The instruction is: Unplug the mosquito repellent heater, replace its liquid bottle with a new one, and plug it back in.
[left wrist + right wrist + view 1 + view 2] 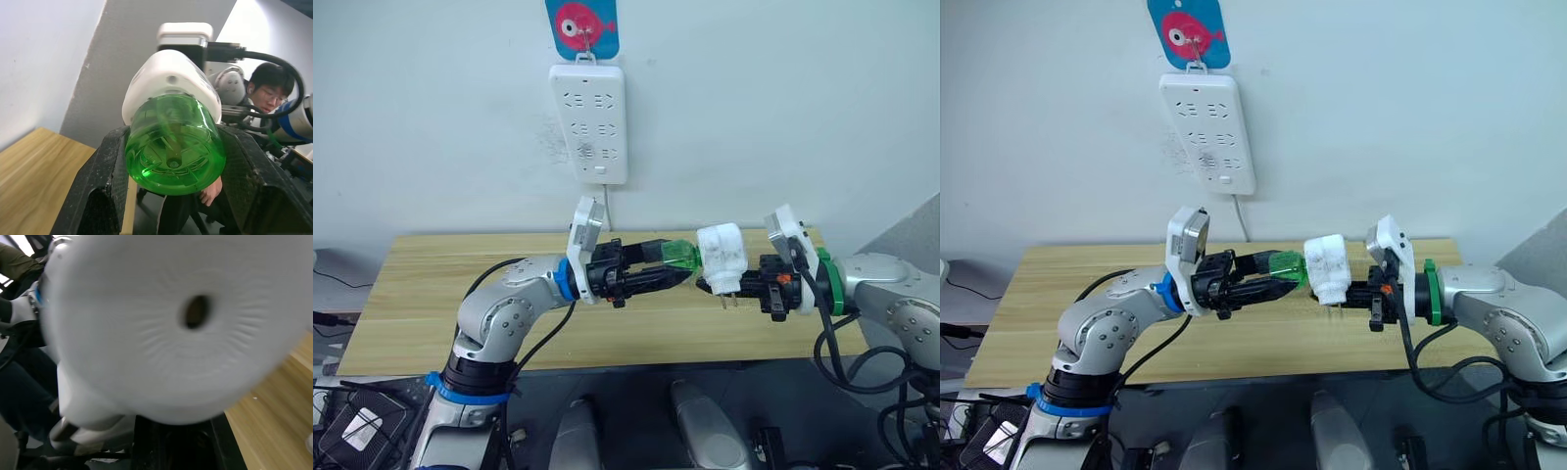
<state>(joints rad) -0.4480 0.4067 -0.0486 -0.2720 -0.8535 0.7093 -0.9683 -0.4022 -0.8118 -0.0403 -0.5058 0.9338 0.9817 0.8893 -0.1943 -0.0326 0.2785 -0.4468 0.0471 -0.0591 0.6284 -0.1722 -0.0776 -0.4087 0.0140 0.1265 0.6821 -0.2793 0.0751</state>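
Observation:
The white mosquito repellent heater (pixel 722 257) hangs in the air over the table's front edge, with my right gripper (pixel 741 283) shut on nothing behind its lower part and the two metal prongs (pixel 729 300). A clear-green bottle (pixel 683 257) lies sideways with its top end inside the heater. My left gripper (pixel 668 266) is shut on the bottle's body. In the left wrist view the bottle's round base (pixel 173 147) sits between the black fingers (pixel 105 186). The bottle's top is hidden, so I cannot tell which of the two bottles it is. The right wrist view shows the heater's rounded top with its vent hole (pixel 195 311).
A long white power strip (pixel 590 122) hangs on the wall above the wooden table (pixel 431 294), under a blue tag with a pink fish (pixel 582 26). A person (pixel 266 93) sits beyond the table's right end.

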